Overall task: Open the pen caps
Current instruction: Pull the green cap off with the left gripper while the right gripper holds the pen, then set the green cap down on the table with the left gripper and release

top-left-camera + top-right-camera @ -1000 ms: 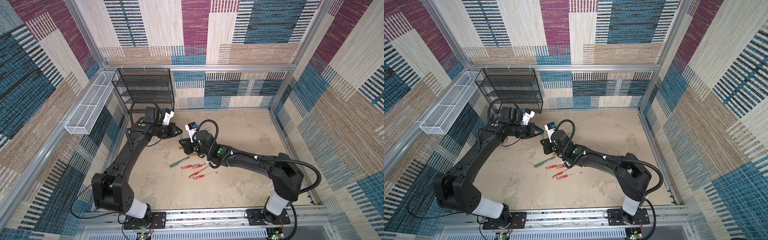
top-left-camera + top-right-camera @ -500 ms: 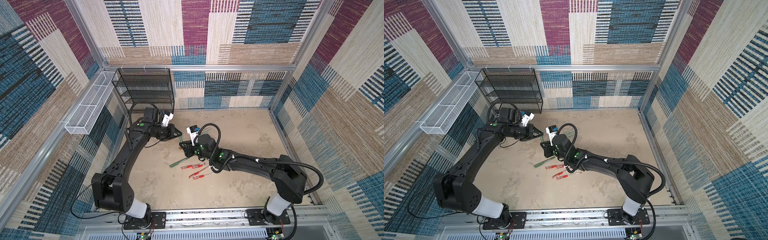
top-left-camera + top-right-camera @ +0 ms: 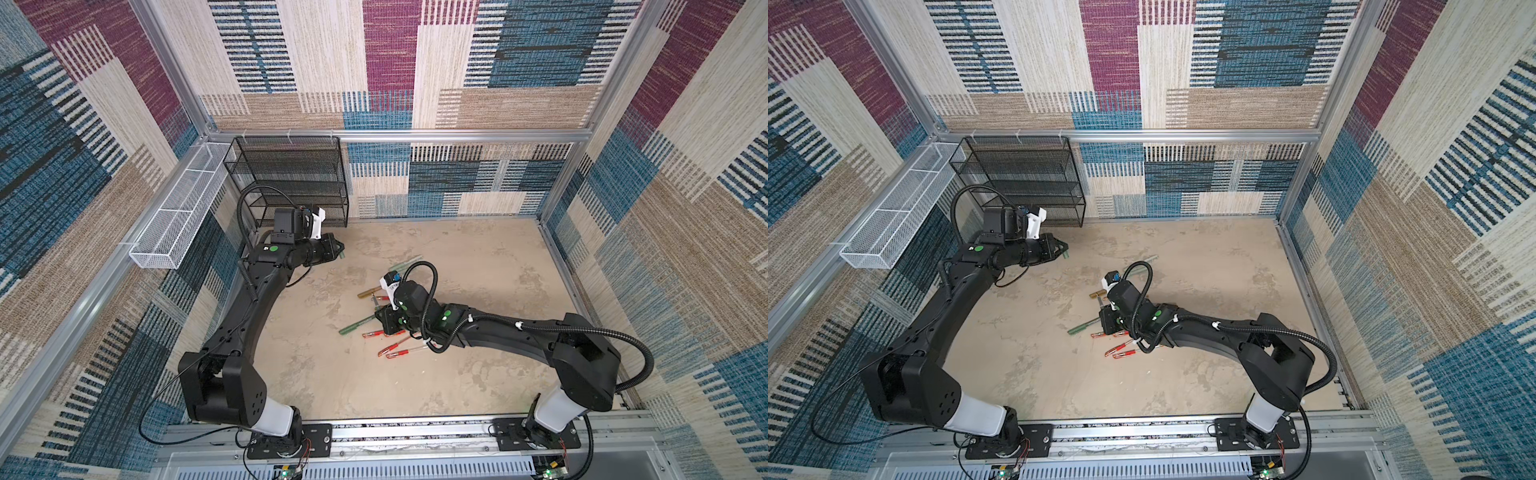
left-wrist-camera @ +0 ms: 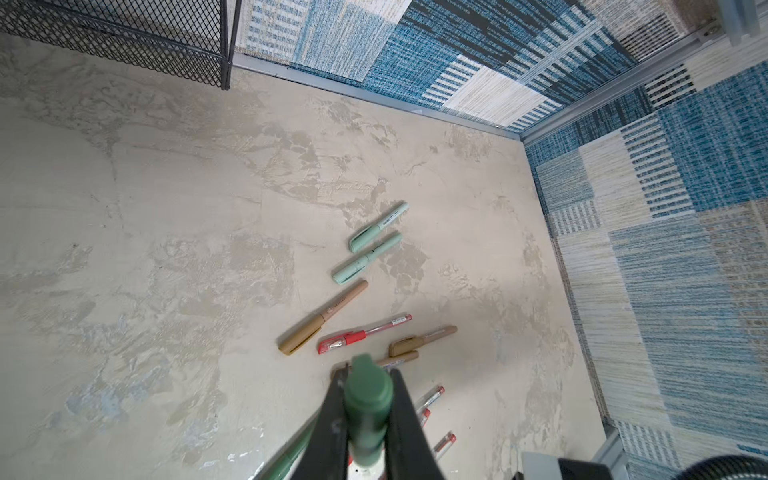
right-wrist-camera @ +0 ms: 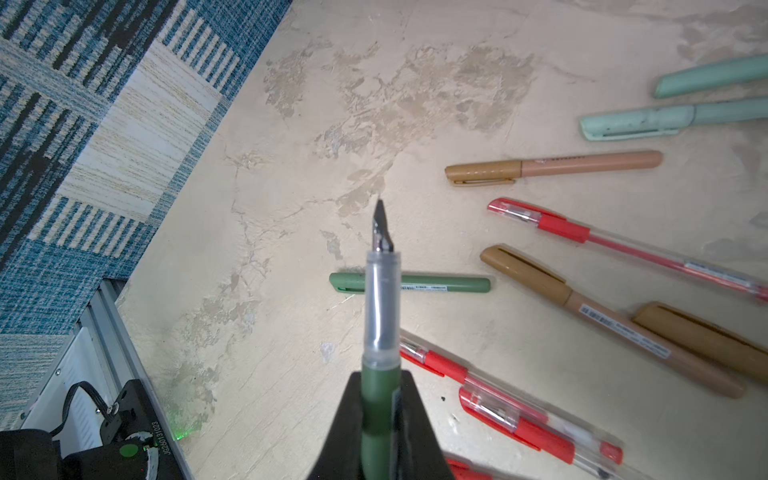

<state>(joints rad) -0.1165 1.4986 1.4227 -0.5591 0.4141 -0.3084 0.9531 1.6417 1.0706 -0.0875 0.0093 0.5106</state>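
Observation:
My left gripper (image 4: 368, 384) is shut on a dark green pen cap (image 4: 368, 401) that is off its pen, and it hangs above the table near the back left (image 3: 338, 249). The matching green pen body (image 5: 380, 374) sits in my shut right gripper (image 5: 380, 388), its clear grip section and bare nib (image 5: 380, 226) pointing out past the fingers. That gripper hovers over the pens in the middle of the table (image 3: 380, 321). Under it lie a capped dark green pen (image 5: 436, 283), gold-capped pens (image 5: 552, 165), red-capped pens (image 5: 582, 237) and mint pens (image 5: 665, 118).
A black mesh shelf rack (image 3: 291, 183) stands at the back left, close behind the left gripper. A white wire basket (image 3: 183, 216) hangs on the left wall. Patterned walls and metal rails enclose the table on every side.
The two grippers, close together a second ago, have drawn apart. The left went back and left with the cap, and the right came forward over the pens with the bare pen body.

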